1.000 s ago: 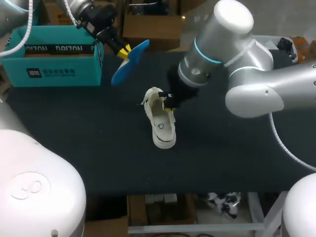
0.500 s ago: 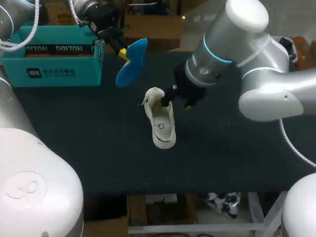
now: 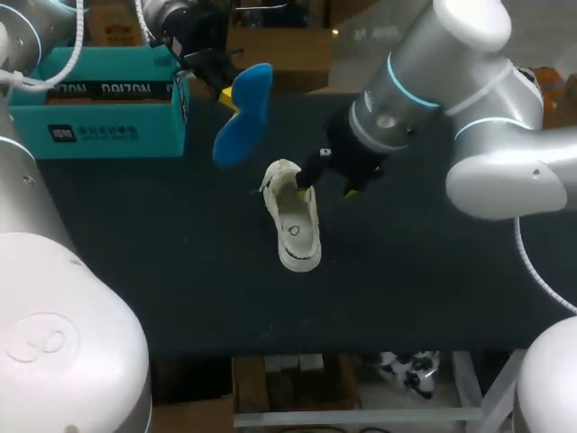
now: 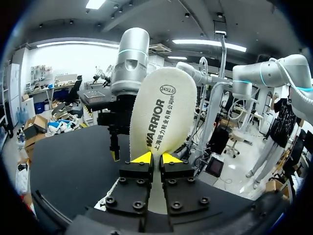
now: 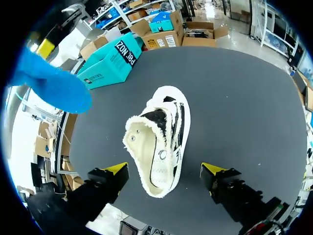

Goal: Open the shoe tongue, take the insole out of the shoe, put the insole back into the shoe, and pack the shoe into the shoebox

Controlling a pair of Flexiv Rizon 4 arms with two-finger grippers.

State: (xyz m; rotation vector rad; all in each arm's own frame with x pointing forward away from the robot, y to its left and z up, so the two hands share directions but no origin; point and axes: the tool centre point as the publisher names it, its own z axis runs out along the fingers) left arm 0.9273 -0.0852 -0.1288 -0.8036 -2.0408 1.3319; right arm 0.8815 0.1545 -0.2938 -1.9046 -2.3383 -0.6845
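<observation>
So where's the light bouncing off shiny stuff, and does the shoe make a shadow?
Head view: light glints off the right arm's rounded silver shell; the black table top shows no glare. Left wrist view: that silver shell gleams behind the blue-backed cream insole. Right wrist view: the table looks evenly lit, with no clear shadow beside the cream-and-black low-top shoe.

Even overhead light, black matte table [image 3: 180, 271] dim and nearly shadowless, soft glare on the silver shell of the right arm [image 3: 433, 54], pale insole [image 4: 164, 117] brightly lit, lines bowing toward the wrist views' edges.
</observation>
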